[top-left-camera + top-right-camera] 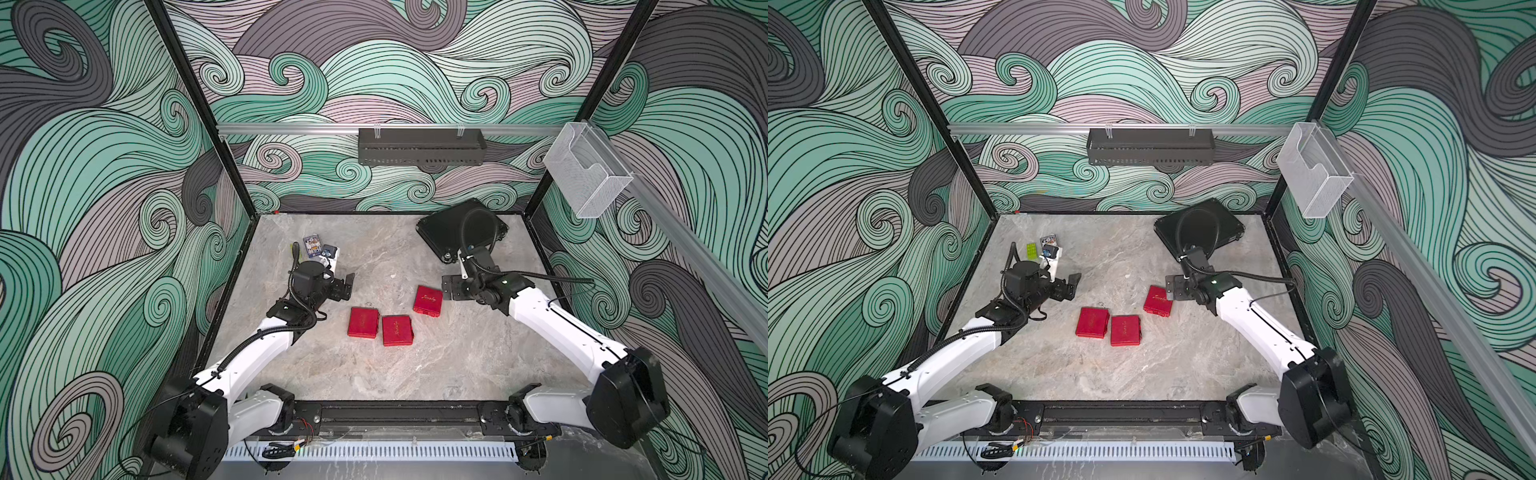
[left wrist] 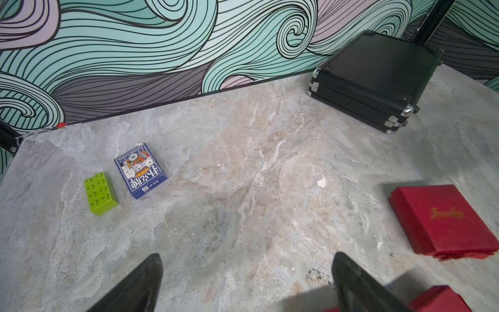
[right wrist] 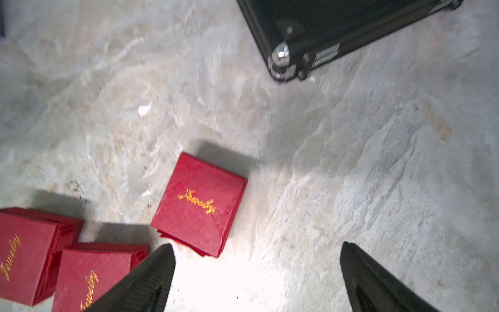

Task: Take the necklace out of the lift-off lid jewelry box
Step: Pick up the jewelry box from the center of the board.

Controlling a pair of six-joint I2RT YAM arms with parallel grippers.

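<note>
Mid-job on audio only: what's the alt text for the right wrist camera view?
The open, empty right gripper hovers over a marble table, next to a closed red jewelry box with gold lettering. Two more red boxes, also closed, lie close together nearby. The corner of a black case shows beyond.

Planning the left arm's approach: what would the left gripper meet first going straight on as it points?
Likely only bare table: the open left gripper points between the card deck and a red jewelry box, touching neither; depth is unclear.
</note>
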